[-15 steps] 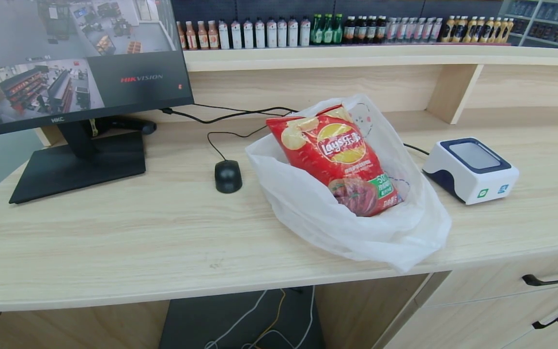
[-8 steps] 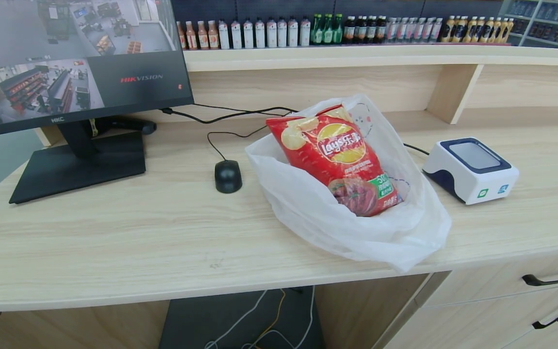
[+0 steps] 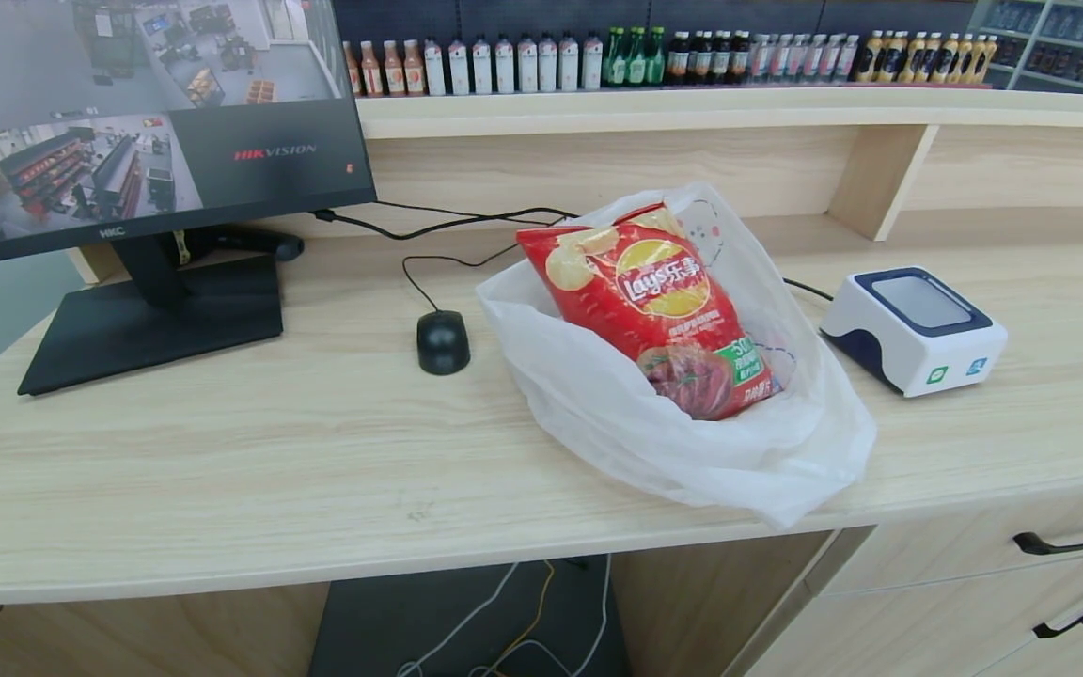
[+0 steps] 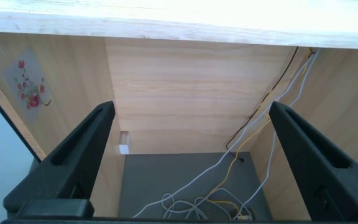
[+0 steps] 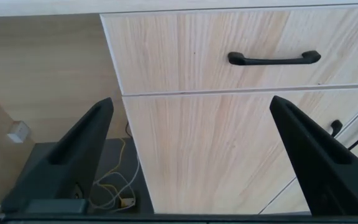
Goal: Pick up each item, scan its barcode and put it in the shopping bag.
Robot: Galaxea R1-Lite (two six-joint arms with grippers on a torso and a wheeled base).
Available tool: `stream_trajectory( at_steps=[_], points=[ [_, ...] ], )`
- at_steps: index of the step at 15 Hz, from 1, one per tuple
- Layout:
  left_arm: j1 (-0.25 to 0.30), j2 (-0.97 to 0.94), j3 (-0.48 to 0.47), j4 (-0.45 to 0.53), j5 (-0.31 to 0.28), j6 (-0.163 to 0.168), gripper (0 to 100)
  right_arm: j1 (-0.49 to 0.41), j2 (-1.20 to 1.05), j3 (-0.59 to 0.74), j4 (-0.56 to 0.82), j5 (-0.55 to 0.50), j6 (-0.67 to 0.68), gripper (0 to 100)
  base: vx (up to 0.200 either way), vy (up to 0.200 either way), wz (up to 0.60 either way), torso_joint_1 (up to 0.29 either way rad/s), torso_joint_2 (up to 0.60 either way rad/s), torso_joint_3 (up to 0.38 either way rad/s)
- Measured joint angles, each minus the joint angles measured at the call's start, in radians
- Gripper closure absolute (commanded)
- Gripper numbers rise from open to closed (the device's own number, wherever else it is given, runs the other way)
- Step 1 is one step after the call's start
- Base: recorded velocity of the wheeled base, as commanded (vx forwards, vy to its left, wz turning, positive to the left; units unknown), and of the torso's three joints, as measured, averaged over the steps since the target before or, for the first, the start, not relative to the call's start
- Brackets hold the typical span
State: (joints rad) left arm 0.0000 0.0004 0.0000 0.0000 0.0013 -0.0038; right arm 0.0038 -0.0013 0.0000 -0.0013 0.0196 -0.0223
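Head view: chip bag (image 3: pixel 654 310) inside shopping bag (image 3: pixel 692 451), scanner (image 3: pixel 913 329) at three o'clock; left gripper (image 4: pixel 191 106), right gripper (image 5: pixel 191 101) spread wide, empty.

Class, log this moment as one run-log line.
chips in bag | scanner beside bag | left claw open under counter | right claw open by drawers

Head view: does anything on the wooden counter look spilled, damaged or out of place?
Nothing stands out. The red crisp packet leans inside the open white plastic shopping bag, its top sticking out; nothing is spilled.
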Motion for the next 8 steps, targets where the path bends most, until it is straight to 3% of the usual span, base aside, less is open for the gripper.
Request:
stream_trajectory(
  at_steps=[4, 8],
  points=[
    [0.000, 0.000, 0.000, 0.000, 0.000, -0.002, 0, 0.000, 0.000, 0.000, 0.000, 0.000, 0.000, 0, -0.200, 0.000, 0.00, 0.004, 0.00, 0.001],
    [0.000, 0.000, 0.000, 0.000, 0.000, 0.000, 0, 0.000, 0.000, 0.000, 0.000, 0.000, 0.000, 0, 0.000, 0.000, 0.00, 0.000, 0.00, 0.000]
  ],
)
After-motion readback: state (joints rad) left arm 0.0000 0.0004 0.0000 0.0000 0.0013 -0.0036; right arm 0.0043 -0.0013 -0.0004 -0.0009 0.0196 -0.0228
